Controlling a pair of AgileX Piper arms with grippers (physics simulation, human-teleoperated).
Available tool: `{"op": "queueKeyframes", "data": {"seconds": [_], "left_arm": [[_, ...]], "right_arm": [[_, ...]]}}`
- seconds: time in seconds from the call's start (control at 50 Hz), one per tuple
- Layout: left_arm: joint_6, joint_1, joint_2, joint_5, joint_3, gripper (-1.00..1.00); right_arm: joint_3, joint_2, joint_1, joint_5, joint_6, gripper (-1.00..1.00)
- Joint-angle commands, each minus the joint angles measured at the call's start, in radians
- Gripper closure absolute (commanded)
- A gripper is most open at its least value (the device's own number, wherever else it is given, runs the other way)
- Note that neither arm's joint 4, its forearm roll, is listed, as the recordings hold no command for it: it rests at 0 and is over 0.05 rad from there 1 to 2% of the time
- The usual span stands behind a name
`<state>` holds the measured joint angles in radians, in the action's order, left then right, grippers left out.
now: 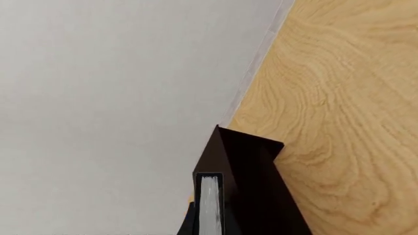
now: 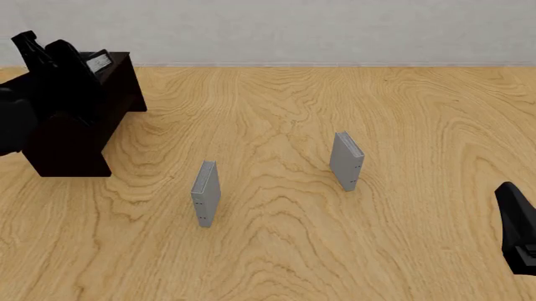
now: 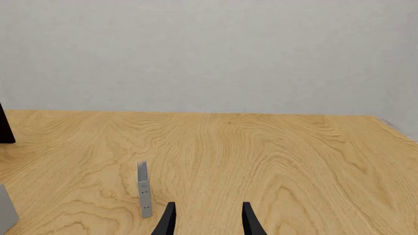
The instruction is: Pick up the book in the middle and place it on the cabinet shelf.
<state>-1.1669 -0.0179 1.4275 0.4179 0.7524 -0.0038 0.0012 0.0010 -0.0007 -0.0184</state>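
The book (image 2: 100, 62), black with white page edges, is held up at the top of the dark brown cabinet shelf (image 2: 71, 144) at the far left of the table. My left gripper (image 2: 84, 63) is shut on it. In the left wrist view the book's page edge (image 1: 209, 205) stands upright at the bottom centre, and the fingers are mostly hidden. My right gripper (image 2: 515, 219) hangs low at the near right, open with nothing between its fingers (image 3: 207, 223).
Two thin grey books stand upright on the wooden table, one left of centre (image 2: 205, 193) and one right of centre (image 2: 346, 160). The nearer one (image 3: 144, 196) is ahead of the right gripper. A pale wall (image 2: 335, 31) closes the far edge.
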Motion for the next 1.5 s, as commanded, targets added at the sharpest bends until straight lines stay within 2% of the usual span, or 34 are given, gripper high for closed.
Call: {"op": "queueKeyframes", "data": {"seconds": [0.02, 0.3, 0.66, 0.68, 1.06, 1.5], "left_arm": [[-0.018, -0.034, 0.036, 0.021, -0.002, 1.0], [-0.036, -0.06, 0.1, 0.074, -0.015, 1.0], [-0.041, -0.078, 0.141, 0.091, -0.009, 1.0], [-0.045, -0.079, 0.142, 0.089, -0.01, -1.0], [-0.029, -0.061, 0.077, 0.045, -0.01, -1.0], [-0.005, 0.052, -0.149, -0.075, -0.066, -1.0]], "right_arm": [[0.0, 0.0, 0.0, 0.0, 0.0, -1.0], [0.0, 0.0, 0.0, 0.0, 0.0, -1.0], [0.0, 0.0, 0.0, 0.0, -0.001, -1.0], [0.0, 0.0, 0.0, 0.0, 0.0, -1.0], [0.0, 0.0, 0.0, 0.0, 0.0, -1.0], [0.0, 0.0, 0.0, 0.0, 0.0, -1.0]]}}
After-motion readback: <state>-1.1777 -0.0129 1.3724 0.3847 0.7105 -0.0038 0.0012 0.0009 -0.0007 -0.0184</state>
